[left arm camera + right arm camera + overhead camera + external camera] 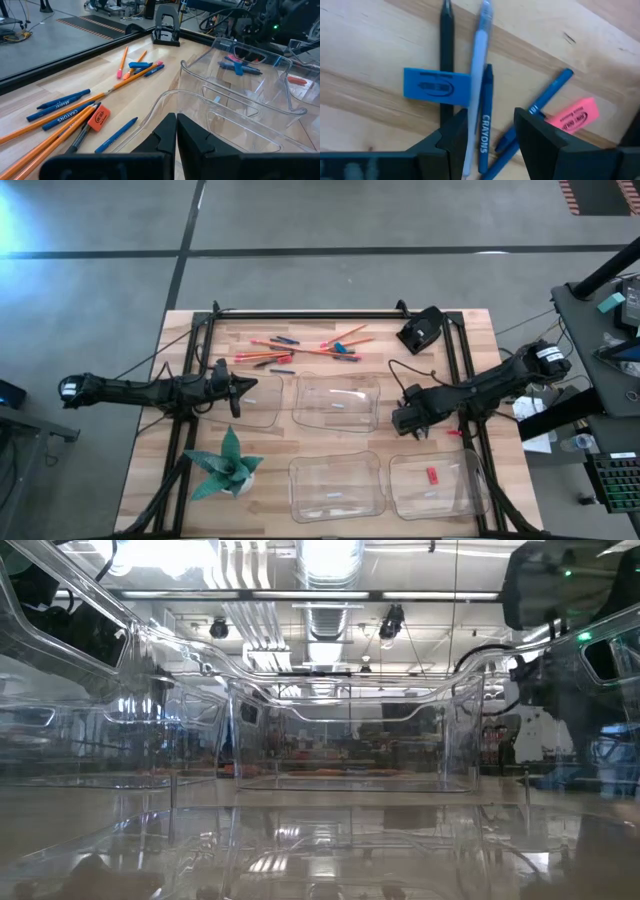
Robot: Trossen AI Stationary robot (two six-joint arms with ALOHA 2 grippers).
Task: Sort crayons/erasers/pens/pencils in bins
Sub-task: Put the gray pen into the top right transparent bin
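Four clear bins stand on the wooden table: far left (268, 412), far middle (337, 385), near middle (337, 492) and near right (455, 498), which holds a red eraser (432, 475). Orange pencils (300, 348), blue crayons and an orange-red eraser (98, 116) lie loose at the far side. My left gripper (176, 131) is shut and empty over the far left bin's rim. My right gripper (492, 135) is open, pointing down over a small pile right of the far middle bin: a blue eraser (436, 86), a black pencil (446, 45), a white pen (479, 65), a blue crayon (485, 125) and a pink eraser (571, 116). The pen and crayon lie between its fingers.
A green folded-paper plant (228, 465) stands at the near left. A black stand (420, 330) sits at the far right. A black frame (330, 312) runs round the table top. The low view looks through clear bin walls (350, 740).
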